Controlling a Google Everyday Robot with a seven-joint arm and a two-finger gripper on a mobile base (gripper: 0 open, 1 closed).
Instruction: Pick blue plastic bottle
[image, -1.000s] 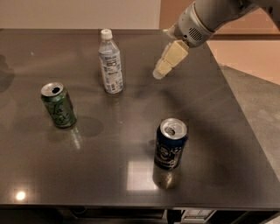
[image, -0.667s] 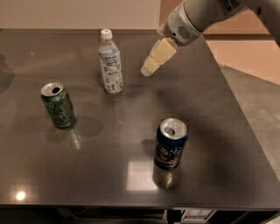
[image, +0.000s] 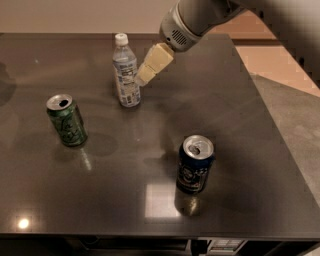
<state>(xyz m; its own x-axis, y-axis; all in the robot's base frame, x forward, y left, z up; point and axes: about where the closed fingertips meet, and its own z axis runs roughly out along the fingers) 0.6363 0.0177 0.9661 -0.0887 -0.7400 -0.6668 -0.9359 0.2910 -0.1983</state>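
You have one dark, glossy grey tabletop in front of you, with three drink containers standing upright on it: one bottle and two cans.

The bottle you are after is the small clear plastic bottle with a white screw cap and pale blue-white label. It stands in the far half of the table, left of centre, taller and slimmer than either can.

Of the two cans, the green drink can with an opened silver top stands nearer and to the left of the bottle, well apart from it. The dark blue drink can, also opened, stands in the near half, right of centre, well apart from both others.

Your single cream-coloured gripper hangs from the grey arm that enters from the upper right. It slants down and to the left, and its tip sits just beside the bottle's right side at label height. You cannot tell from this angle whether it touches the bottle, nor whether it is open or closed. It has nothing lifted: the bottle's base rests on the table.
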